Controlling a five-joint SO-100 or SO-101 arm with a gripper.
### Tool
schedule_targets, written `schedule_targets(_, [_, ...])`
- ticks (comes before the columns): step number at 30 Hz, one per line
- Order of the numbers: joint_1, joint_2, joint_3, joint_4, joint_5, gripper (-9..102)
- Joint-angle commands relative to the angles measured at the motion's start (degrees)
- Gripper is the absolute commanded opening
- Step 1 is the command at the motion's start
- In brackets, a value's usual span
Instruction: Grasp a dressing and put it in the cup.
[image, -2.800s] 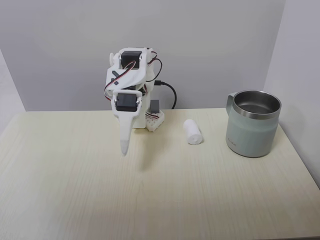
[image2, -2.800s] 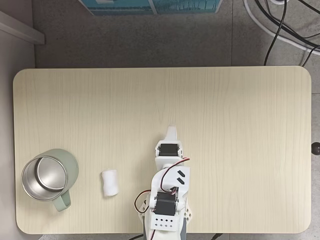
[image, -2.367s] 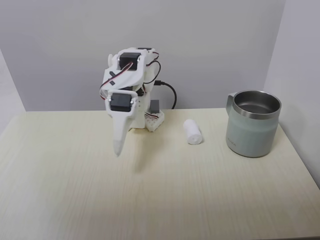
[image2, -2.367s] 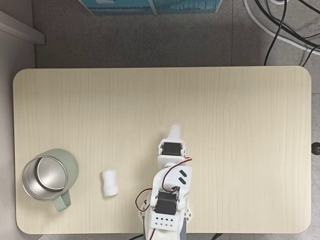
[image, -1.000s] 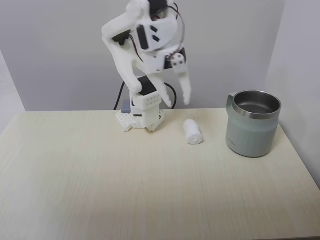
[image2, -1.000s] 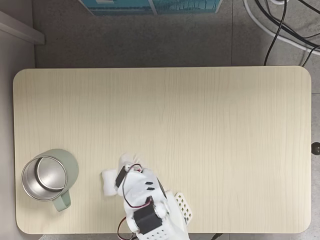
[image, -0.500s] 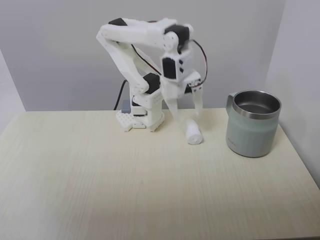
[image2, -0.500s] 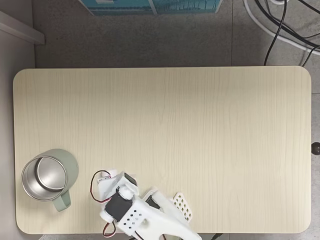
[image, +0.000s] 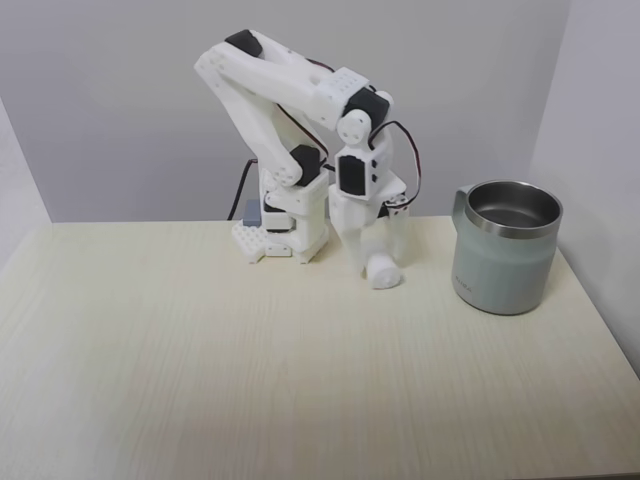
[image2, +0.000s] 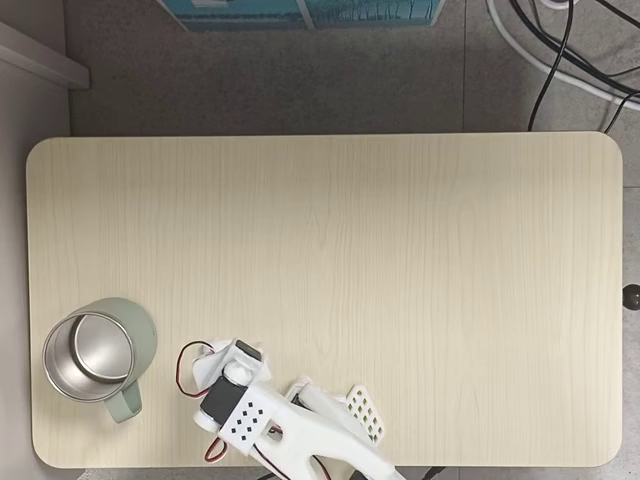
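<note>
Fixed view from the front shows the gripper (image: 378, 262) lowered over the dressing (image: 381, 273), its two fingers spread and standing one on each side of the roll, so it is released and not yet clenched. I judge this straddle is chosen so the fingers can close across the soft roll. The dressing lies on the table (image: 300, 380), at about 9 o'clock from the cup (image: 505, 247), near it but apart. The cup stands upright with its mouth open upward, ready to receive it. From above, the arm (image2: 240, 410) covers the dressing, at 3 o'clock of the cup (image2: 135, 345).
</note>
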Motion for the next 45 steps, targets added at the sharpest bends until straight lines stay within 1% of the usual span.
schedule_targets(1, [-0.79, 0.97, 0.0, -0.88, 0.62, 20])
schedule_targets(6, [-1.32, 3.96, 0.53, -1.85, 0.79, 18])
schedule_targets(8, [-1.32, 5.01, 0.88, -2.11, 0.79, 16])
schedule_targets(11, [-1.49, 5.19, 0.88, -2.37, 0.44, 4])
schedule_targets(13, [-1.58, 5.19, 0.88, -2.29, 0.18, 0])
schedule_targets(20, [-1.23, -0.09, -0.26, -1.23, 0.88, 0])
schedule_targets(23, [-1.23, -4.22, 2.46, 3.96, 1.67, 0])
schedule_targets(27, [-0.79, -12.74, 11.16, 14.94, 1.67, 0])
schedule_targets(30, [-0.53, -12.48, 20.83, 21.8, 1.67, 0])
schedule_targets(35, [-1.14, -8.17, 37.27, 30.06, 2.29, 0])
schedule_targets(39, [-3.6, -0.88, 49.66, 32.52, 5.1, 0])
schedule_targets(45, [-8.26, 12.57, 64.16, 30.15, 11.43, 0])
